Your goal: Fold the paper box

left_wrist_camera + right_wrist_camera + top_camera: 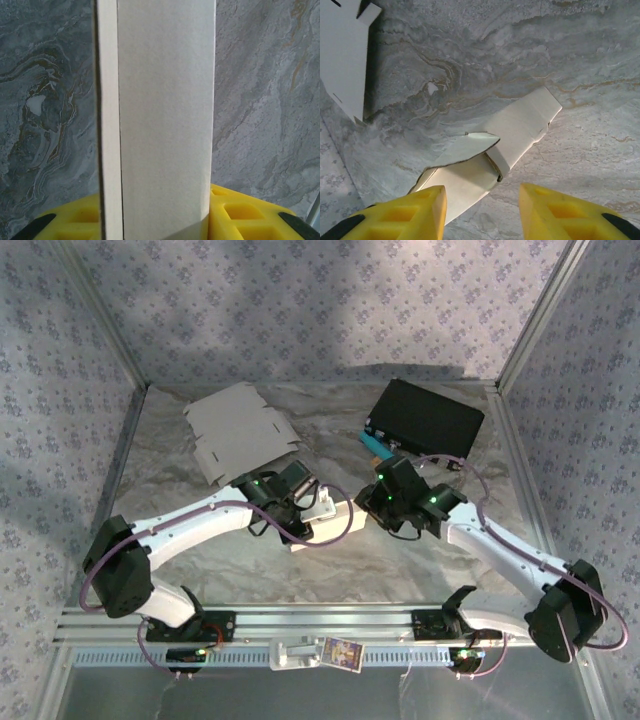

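Looks about halfway done; shows the paper box (325, 518) raised into a long narrow sleeve, lying at mid table (200, 570) between the two arms; leaves the near end open in the right wrist view, with one curved flap (470, 145) sticking out loose, not tucked in; gives no clear sight of the far end; probably calls for tucking that flap and closing the ends; keeps a flat sheet (240, 435) at the back left and a black case (428, 418) at the back right, both well apart from the work; has the left gripper (160, 220) closed across the box's width, yellow fingers (245, 217) flush against both sides, seemingly pinching it; has the right gripper (482, 210) spread, part of the box in the gap, holding nothing; puts one of its fingers just beside the box's near end, contact impossible to tell
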{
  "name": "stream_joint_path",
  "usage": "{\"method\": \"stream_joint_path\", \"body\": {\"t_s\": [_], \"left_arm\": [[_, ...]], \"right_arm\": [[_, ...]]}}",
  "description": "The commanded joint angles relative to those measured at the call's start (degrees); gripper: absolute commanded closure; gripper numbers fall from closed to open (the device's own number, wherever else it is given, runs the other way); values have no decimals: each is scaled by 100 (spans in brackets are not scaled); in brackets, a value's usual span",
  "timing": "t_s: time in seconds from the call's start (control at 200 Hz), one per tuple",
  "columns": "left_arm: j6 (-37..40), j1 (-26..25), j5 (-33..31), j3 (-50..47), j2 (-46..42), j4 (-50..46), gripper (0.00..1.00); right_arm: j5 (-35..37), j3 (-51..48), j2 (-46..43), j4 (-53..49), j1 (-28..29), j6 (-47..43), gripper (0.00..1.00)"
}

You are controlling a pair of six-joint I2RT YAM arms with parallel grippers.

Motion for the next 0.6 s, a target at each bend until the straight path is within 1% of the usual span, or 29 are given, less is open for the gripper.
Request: {"method": "stream_joint_path", "body": {"t_s": [0.0,0.04,0.15,0.38,0.515,0.595], "left_arm": [[-26,39,-3,109,52,-153,61],[-35,39,-13,108,45,-127,60],[-43,36,-54,111,-8,-69,58],[-22,56,-139,71,-80,-4,57],[-18,57,-193,61,-106,61,57],[15,56,-187,61,-103,71,59]], "right_arm": [[72,110,227,-218,19,142,63],[34,97,294,-233,1,146,65],[-13,206,433,-713,-42,143,72],[-171,734,791,-1486,-83,-227,79],[-251,1014,856,-1768,-108,-541,81],[-395,1314,900,-1945,-189,-1068,77]]}}
